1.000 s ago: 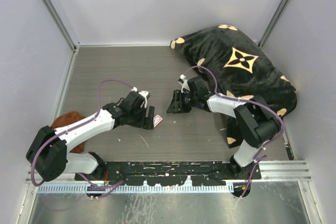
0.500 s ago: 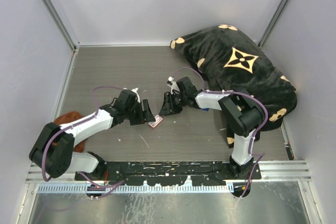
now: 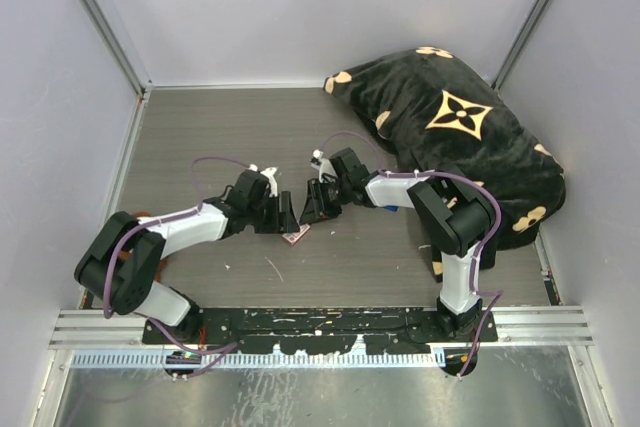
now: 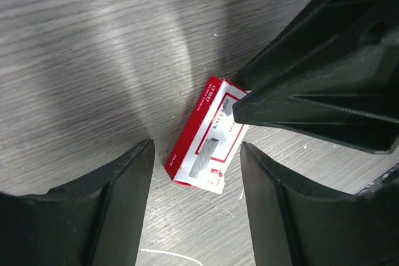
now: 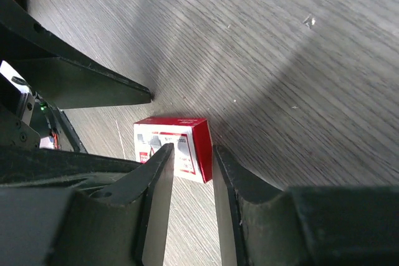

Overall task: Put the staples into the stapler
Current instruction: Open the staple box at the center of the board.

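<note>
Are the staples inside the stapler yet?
Not yet, nothing looks done. Both arms meet at the red-and-white box lying on the table: the right gripper straddles one end and the left gripper hangs open above it. No loose staples or stapler show clearly. Still left: getting staples out and loading them.

My left arm point(image 3: 185, 230) and right arm point(image 3: 397, 190) show black joints, white shells, looping purple cables point(image 3: 215, 160), matte black fingers point(image 4: 118, 216)
</note>
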Available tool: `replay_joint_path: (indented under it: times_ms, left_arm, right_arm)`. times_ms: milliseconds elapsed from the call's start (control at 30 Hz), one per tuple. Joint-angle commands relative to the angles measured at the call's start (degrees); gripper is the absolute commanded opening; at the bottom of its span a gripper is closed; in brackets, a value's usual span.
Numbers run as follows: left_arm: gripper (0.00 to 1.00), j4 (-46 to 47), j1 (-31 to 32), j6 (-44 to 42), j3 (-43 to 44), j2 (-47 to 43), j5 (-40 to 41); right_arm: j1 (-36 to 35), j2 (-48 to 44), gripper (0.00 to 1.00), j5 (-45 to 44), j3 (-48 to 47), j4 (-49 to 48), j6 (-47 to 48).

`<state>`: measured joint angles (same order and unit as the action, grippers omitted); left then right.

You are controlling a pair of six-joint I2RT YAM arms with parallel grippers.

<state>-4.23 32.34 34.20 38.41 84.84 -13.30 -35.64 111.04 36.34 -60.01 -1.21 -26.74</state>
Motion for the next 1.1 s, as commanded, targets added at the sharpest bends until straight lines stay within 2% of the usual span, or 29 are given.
replay_joint_path:
  times_ms: [0,133,267,467,767,1067]
  left_arm:
    - [0.61,1.96,2.89,-8.96,1.47,0.73,2.41]
    - [0.64,-0.07,6.46,-13.31,2.55,0.96,7.58]
    - [0.61,-0.89,8.05,-15.7,2.38,1.01,11.89]
    - [0.57,-1.14,10.57,-18.86,2.13,2.39,13.55]
    - [0.39,-1.08,12.63,-20.17,2.04,4.72,14.99]
    - [0.39,0.2,13.95,-20.27,2.04,5.76,14.39]
  right_arm:
    - [-0.26,0.03,0.36,0.93,-1.91,-0.73,1.34]
    - [-0.31,0.01,0.33,1.01,-1.7,-0.42,1.14]
    - [-0.31,0.13,0.31,1.09,-1.58,-0.41,0.7]
    - [-0.31,0.99,0.29,3.01,-2.24,-0.75,-0.57]
    - [-0.26,1.81,0.28,8.27,-2.05,-3.41,-4.67]
    - [-0.29,3.56,0.29,11.03,-1.34,-6.16,-8.31]
